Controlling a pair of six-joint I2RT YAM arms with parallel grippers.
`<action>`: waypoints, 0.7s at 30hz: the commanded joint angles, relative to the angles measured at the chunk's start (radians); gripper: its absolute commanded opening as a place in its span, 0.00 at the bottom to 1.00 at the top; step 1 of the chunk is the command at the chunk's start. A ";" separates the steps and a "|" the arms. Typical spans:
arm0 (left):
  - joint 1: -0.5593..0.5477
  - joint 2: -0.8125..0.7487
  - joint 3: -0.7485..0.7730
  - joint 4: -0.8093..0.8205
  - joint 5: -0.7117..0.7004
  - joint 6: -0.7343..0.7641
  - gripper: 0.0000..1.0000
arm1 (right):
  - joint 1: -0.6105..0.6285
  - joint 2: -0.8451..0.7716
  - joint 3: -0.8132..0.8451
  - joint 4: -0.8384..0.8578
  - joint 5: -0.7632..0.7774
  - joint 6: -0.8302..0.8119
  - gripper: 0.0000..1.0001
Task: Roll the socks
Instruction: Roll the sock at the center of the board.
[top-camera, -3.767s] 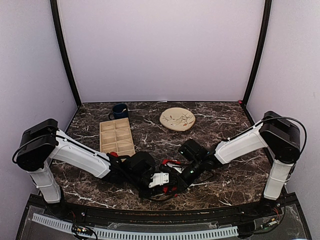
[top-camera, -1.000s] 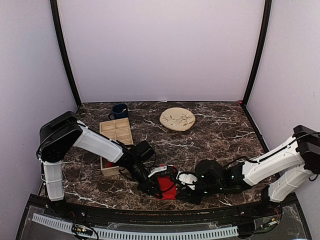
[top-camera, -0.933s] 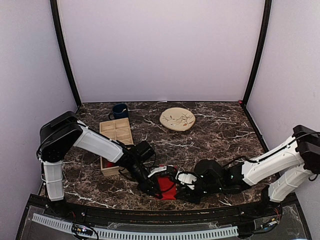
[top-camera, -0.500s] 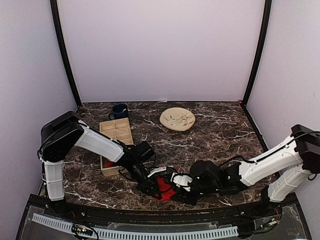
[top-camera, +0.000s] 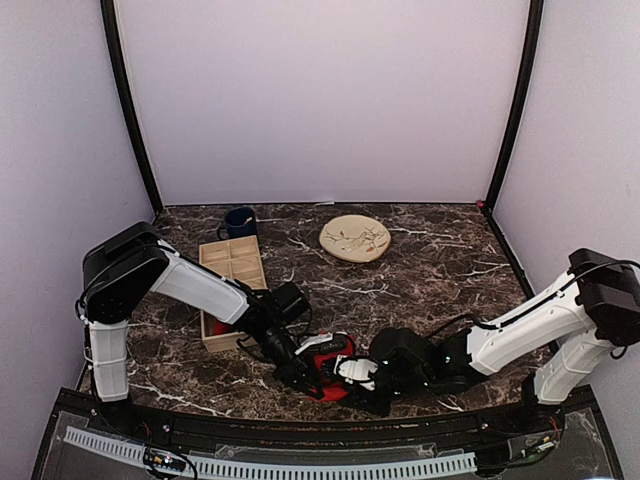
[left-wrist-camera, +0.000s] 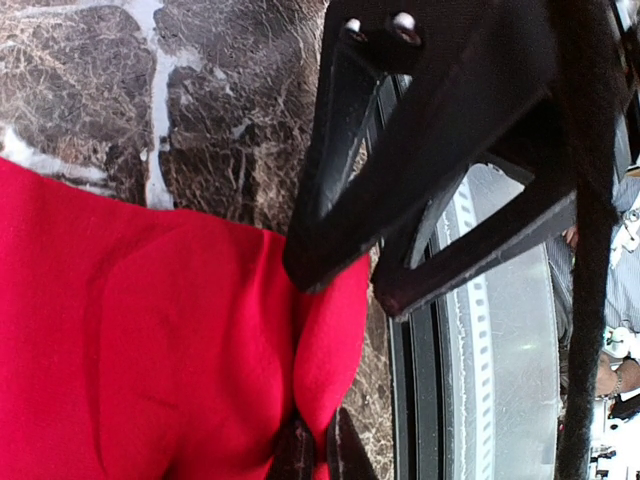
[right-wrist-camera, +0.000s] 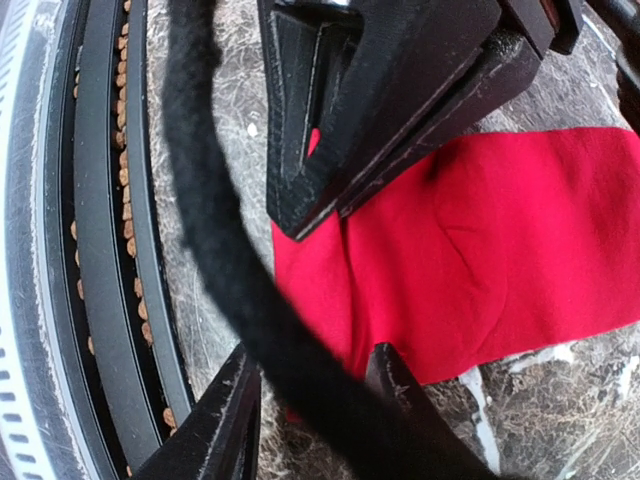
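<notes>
A red sock (top-camera: 328, 350) lies flat near the table's front edge. It fills the left of the left wrist view (left-wrist-camera: 150, 330). My left gripper (top-camera: 312, 384) is shut on a fold at the sock's front corner, its tips (left-wrist-camera: 322, 452) pinching the red cloth. From the right, my right gripper (top-camera: 352, 386) stands open right beside it. Its fingers (right-wrist-camera: 315, 415) straddle the sock's (right-wrist-camera: 480, 270) front edge, and a black cable crosses between them. Only one sock shows plainly. A small red patch (top-camera: 216, 327) sits in the wooden tray's near compartment.
A wooden compartment tray (top-camera: 233, 268) stands at the left, partly under my left arm. Behind it is a dark blue mug (top-camera: 240, 221). A beige patterned plate (top-camera: 355, 238) lies at the back centre. The black front rail (left-wrist-camera: 420, 400) runs just beside the sock.
My right gripper has slid left along the front edge onto the sock's corner, close to the left gripper. The left gripper has kept its pinch and place.
</notes>
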 joint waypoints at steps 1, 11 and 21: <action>0.001 0.061 -0.036 -0.126 -0.139 0.019 0.03 | 0.010 0.023 0.040 0.003 -0.004 -0.027 0.32; 0.001 0.062 -0.036 -0.128 -0.137 0.020 0.04 | 0.013 0.054 0.051 -0.018 -0.014 -0.039 0.20; 0.003 0.062 -0.038 -0.127 -0.136 0.019 0.04 | 0.016 0.078 0.059 -0.036 -0.003 -0.041 0.13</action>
